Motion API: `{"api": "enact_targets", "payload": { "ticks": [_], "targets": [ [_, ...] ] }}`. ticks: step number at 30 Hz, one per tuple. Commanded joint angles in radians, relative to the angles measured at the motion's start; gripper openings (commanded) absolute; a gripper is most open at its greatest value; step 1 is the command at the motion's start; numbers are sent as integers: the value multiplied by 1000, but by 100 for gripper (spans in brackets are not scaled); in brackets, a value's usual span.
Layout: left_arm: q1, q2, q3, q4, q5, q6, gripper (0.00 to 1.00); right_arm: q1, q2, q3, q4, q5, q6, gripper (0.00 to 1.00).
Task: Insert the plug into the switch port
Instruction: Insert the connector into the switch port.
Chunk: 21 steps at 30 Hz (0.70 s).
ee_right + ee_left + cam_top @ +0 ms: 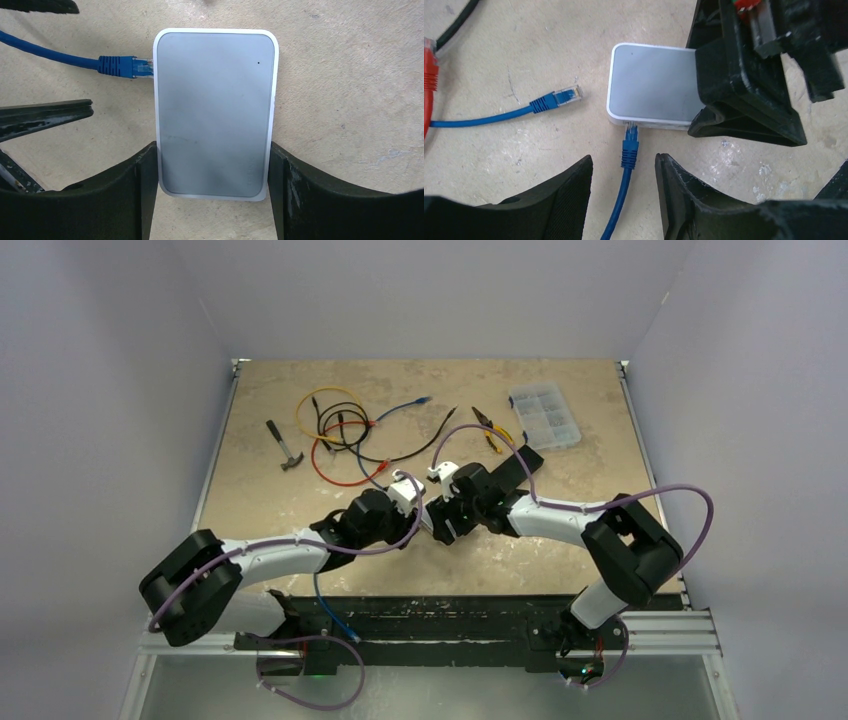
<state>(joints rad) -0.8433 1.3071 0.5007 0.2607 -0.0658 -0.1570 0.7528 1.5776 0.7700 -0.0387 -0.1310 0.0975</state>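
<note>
Beige, stone-patterned table (260, 490) seen from above: the left arm (290, 555) and right arm (560, 520) meet at its centre, heads almost touching. Behind them lie a tangle of cables (335, 430), a hammer (285, 447), pliers (490, 430) and a clear compartment box (545, 415) (all well apart from the arms). The arms hide the task's items in this view.

Left wrist view: the left gripper (624, 159) stands with its jaws apart, one finger on each side of the blue cable (621, 195) and neither touching it. Nothing is held. The cable runs up between the fingers to the plug (630, 132), whose clear tip meets the near edge of the white-rimmed grey switch (649, 85). How deep it sits cannot be told from here. A second blue plug (566, 94) lies loose on the table just left of the switch, unconnected. A red cable (430, 75) shows at the left edge.

Right wrist view: the right gripper (213, 150) is clamped on the switch, one finger pressed to each long side near its lower end. The switch lies flat on the table. The plug enters its left side near the upper corner, with the blue boot outside and the clear tip at the wall.
</note>
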Motion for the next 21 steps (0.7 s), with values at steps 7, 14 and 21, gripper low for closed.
{"api": "enact_targets", "payload": {
  "ticks": [7,14,21],
  "targets": [
    [-8,92,33,-17,-6,12,39,5,18,48,10,8,-1,0],
    [-7,141,60,12,-7,30,28,5,17,52,7,2,-7,0],
    [-8,142,62,32,2,33,28,5,26,54,7,-4,-12,0]
  ]
}}
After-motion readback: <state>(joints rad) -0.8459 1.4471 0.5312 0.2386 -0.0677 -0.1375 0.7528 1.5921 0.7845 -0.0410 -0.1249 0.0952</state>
